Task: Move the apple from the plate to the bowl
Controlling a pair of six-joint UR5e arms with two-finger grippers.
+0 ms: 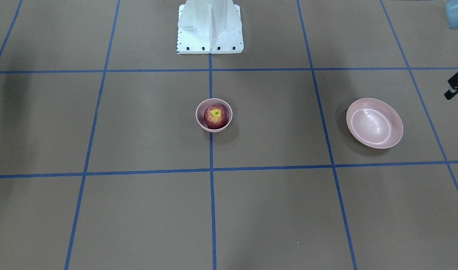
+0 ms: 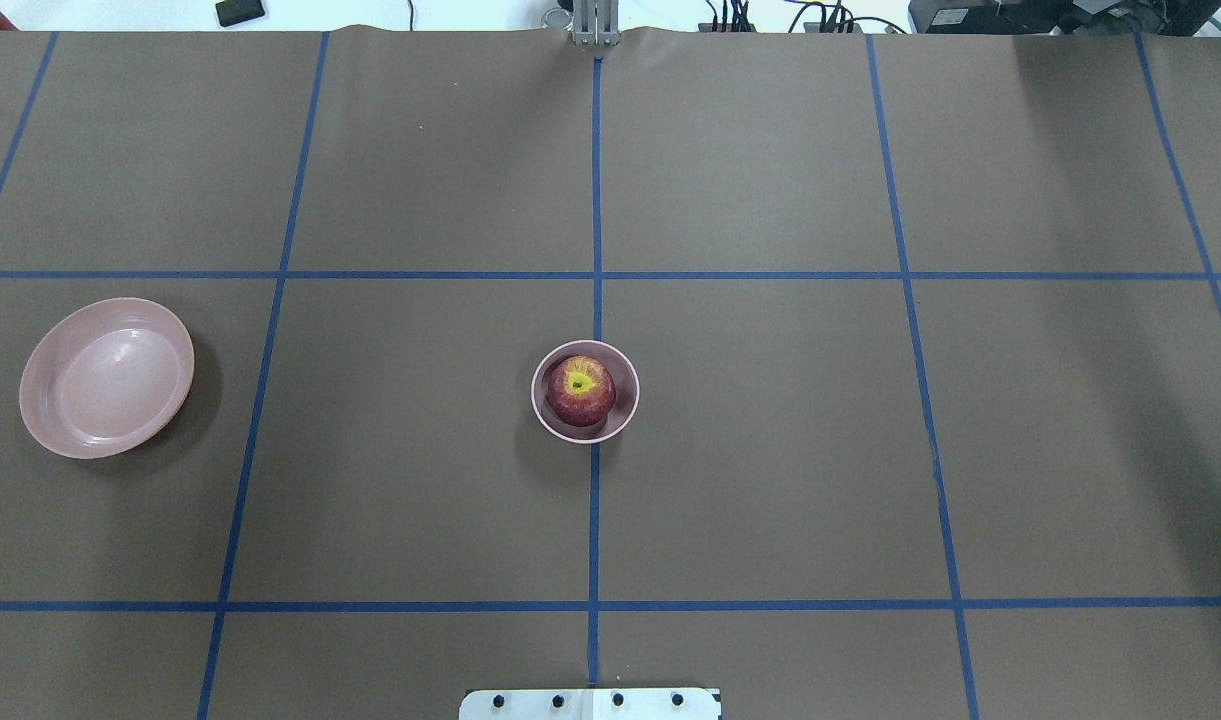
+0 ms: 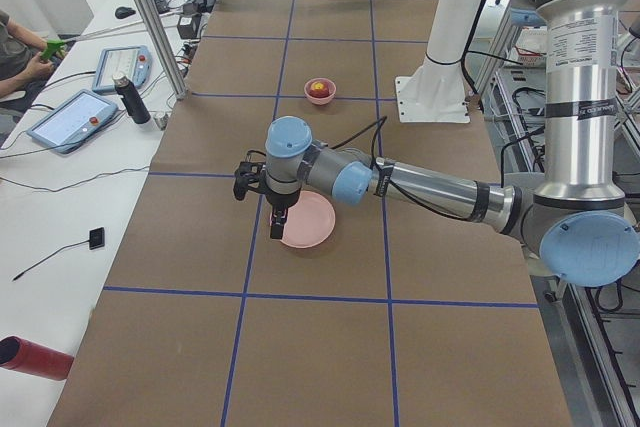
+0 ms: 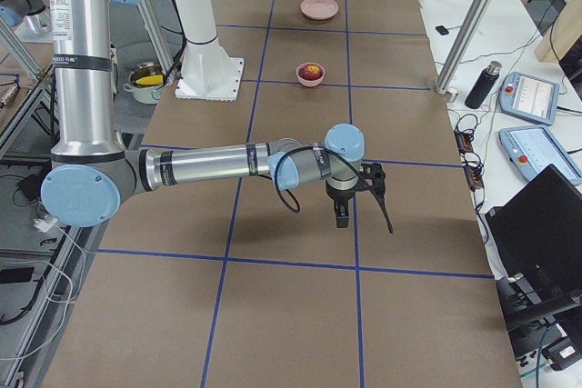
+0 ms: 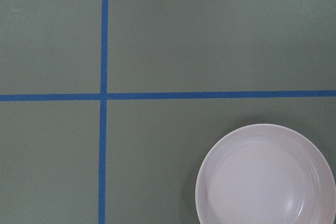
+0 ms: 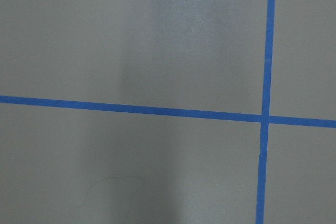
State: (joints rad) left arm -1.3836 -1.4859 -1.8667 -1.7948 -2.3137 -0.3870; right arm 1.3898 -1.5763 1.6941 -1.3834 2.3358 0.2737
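Observation:
The dark red apple (image 2: 579, 389) sits inside the small deep pink bowl (image 2: 545, 417) at the table's middle, stem up; it also shows in the front view (image 1: 215, 116). The wide pink plate (image 2: 106, 377) lies empty at the robot's left and fills the lower right of the left wrist view (image 5: 265, 177). My left gripper (image 3: 275, 217) hangs above the table just outside the plate; only its edge shows in the front view (image 1: 455, 84). My right gripper (image 4: 364, 211) hangs over bare table far to the right. I cannot tell whether either is open or shut.
The white robot pedestal (image 1: 210, 30) stands behind the bowl. Blue tape lines grid the brown table. On the side table are tablets (image 3: 70, 119), a dark bottle (image 3: 130, 99) and a red cylinder (image 3: 35, 357). An operator's hand shows at the far left of the left view.

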